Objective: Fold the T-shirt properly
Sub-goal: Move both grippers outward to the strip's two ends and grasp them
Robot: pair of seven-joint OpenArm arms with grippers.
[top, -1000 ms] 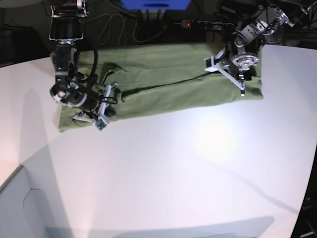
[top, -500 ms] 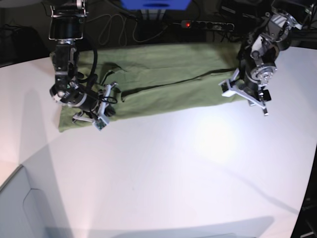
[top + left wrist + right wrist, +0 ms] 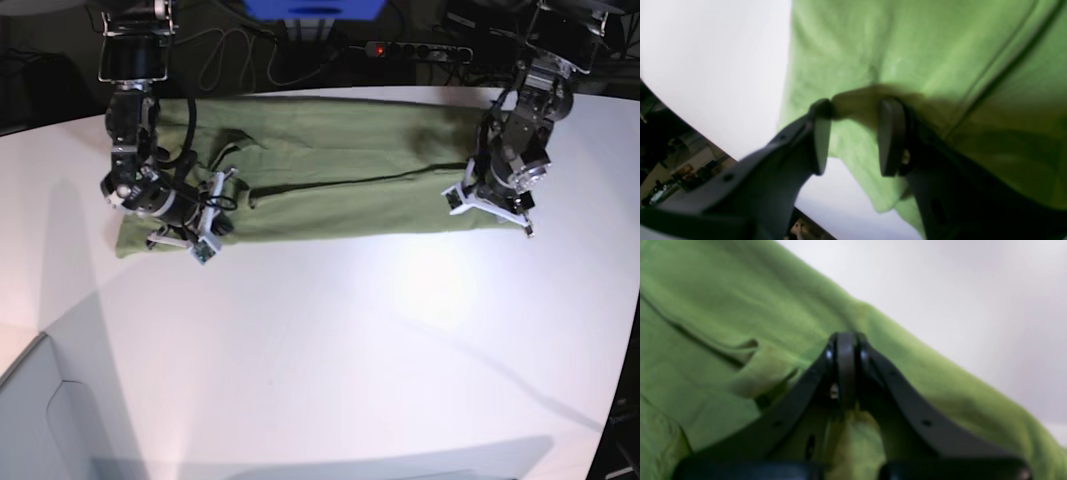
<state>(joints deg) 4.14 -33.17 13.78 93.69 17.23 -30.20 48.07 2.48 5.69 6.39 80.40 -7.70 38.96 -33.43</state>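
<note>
T-shirt point(image 3: 330, 185): folded band along the table's point(image 3: 330, 350) far edge, long axis running side to side.
Left pincer point(image 3: 853, 136): at the shirt's near right corner, jaws apart astride the cloth edge, nothing clamped; a second ago it sat farther back over the shirt.
Right pincer point(image 3: 846, 353): jaws together on the opposite end, unmoved.

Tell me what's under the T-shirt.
The white table lies under the T-shirt, showing bare along its edges. Anything beneath the folded cloth is covered and cannot be seen.
</note>
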